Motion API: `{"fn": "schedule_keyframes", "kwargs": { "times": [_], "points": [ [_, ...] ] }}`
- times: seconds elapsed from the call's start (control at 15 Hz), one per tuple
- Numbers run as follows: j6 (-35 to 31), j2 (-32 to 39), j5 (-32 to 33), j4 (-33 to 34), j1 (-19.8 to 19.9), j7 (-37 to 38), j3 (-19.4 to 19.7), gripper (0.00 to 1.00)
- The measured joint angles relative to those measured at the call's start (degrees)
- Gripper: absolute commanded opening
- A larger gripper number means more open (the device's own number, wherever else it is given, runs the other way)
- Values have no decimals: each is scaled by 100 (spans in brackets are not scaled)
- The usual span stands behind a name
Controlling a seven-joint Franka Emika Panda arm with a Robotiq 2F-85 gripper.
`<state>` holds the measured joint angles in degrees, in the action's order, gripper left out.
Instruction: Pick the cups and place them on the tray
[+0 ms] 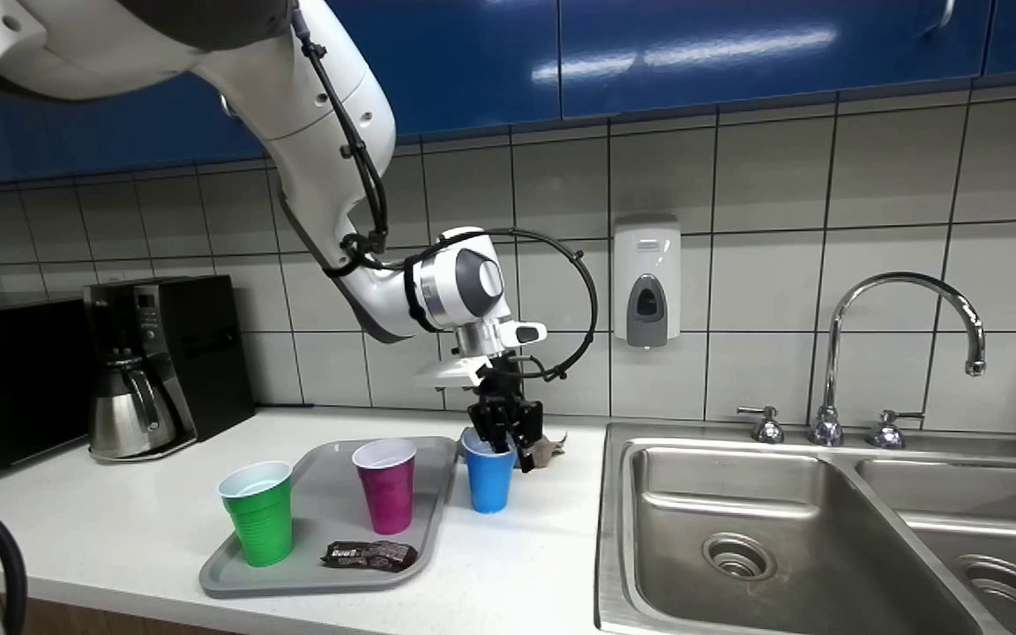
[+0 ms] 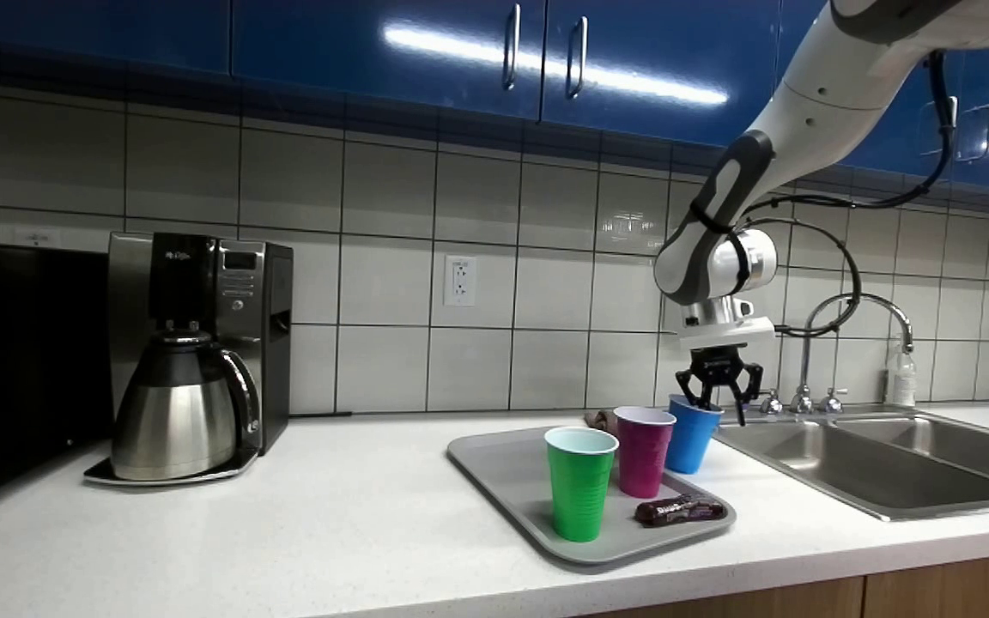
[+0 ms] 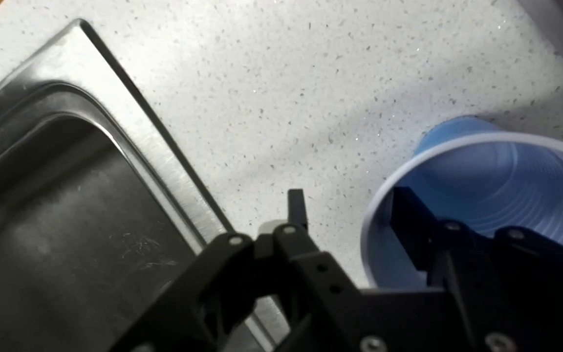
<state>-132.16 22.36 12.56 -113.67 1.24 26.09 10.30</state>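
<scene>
The blue cup [image 1: 489, 487] [image 2: 688, 448] stands upright on the counter beside the tray's right edge. My gripper [image 1: 514, 455] [image 2: 722, 410] points down over it. In the wrist view the gripper [image 3: 349, 199] is open, one finger inside the blue cup [image 3: 501, 166] and one outside. The near cup wall lies between the fingers, with a gap to the outer finger. The green cup [image 1: 259, 519] [image 2: 580, 489] and the magenta-purple cup [image 1: 388, 494] [image 2: 642, 455] stand upright on the grey tray [image 1: 324, 503] [image 2: 507, 472].
A dark wrapped bar [image 1: 371, 555] [image 2: 679, 510] lies on the tray's front right. A brown crumpled item [image 1: 547, 452] lies behind the blue cup. The steel sink [image 1: 616, 529] [image 3: 91, 58] is right of the cup, with a tall faucet [image 1: 834, 353]. The coffee pot [image 2: 177, 421] stands at the left.
</scene>
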Motion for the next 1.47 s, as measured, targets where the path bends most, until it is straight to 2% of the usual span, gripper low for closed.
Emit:
{"fn": "schedule_keyframes", "kwargs": {
  "times": [0.2, 1.13, 1.47],
  "points": [
    [0, 5, 0, 9, 0, -7, 0, 0],
    [-15, -98, 0, 137, -135, -26, -17, 1],
    [-35, -212, -59, 183, -247, -26, -176, 1]
  ]
}}
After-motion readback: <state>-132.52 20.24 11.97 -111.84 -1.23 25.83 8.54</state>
